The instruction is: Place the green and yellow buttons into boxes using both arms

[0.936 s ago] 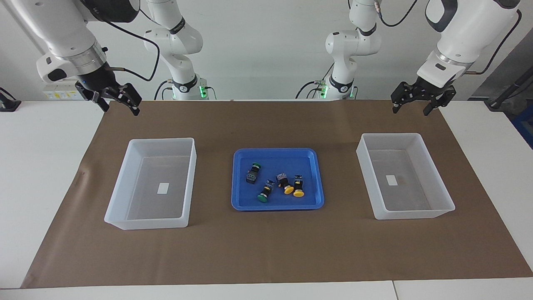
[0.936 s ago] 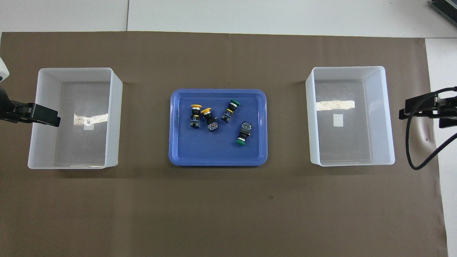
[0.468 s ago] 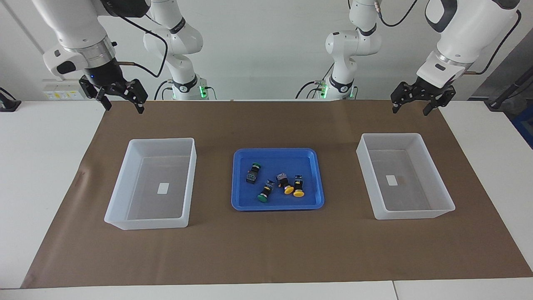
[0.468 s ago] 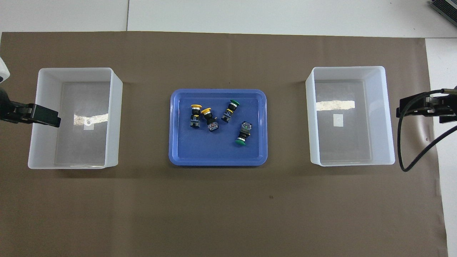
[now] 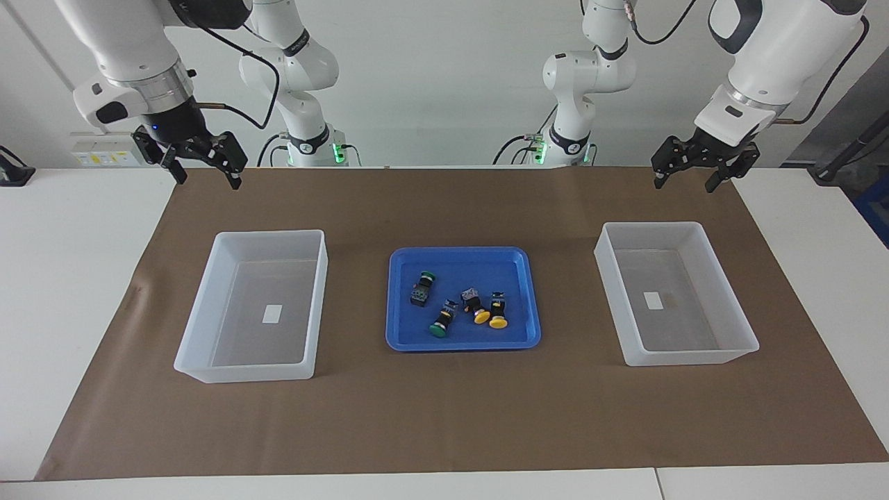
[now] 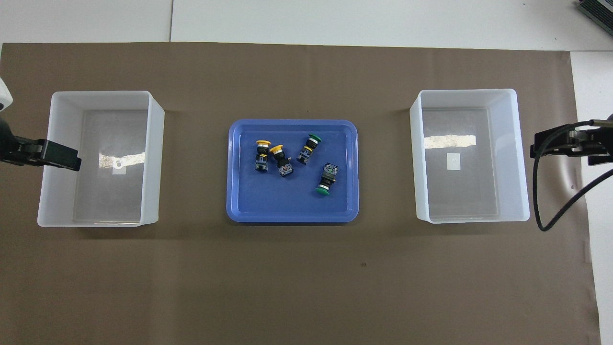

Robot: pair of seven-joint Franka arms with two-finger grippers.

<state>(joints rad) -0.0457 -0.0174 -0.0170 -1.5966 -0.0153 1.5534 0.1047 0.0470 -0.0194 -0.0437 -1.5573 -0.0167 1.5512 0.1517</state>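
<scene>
Two green buttons [image 5: 424, 286] [image 5: 442, 321] and two yellow buttons [image 5: 476, 307] [image 5: 497, 312] lie on their sides in a shallow blue tray [image 5: 458, 262] at the middle of the mat. In the overhead view the yellow ones [image 6: 262, 155] [image 6: 280, 160] lie beside the green ones [image 6: 306, 148] [image 6: 325, 178]. One box [image 5: 271, 235] stands toward the right arm's end and one box [image 5: 653, 226] toward the left arm's end. Both hold only a label. My right gripper [image 5: 206, 179] and left gripper [image 5: 684, 185] hang open and empty, raised over the mat.
A brown mat [image 5: 444, 417] covers the white table. Two smaller white arms with green lights [image 5: 309, 139] [image 5: 569, 139] stand at the robots' edge. A black cable loop [image 6: 550, 211] hangs by the right gripper, beside the box [image 6: 522, 158].
My right gripper has swung a little toward the table's middle and straightened, then held still. The left gripper has barely shifted. The buttons, tray and boxes have not moved.
</scene>
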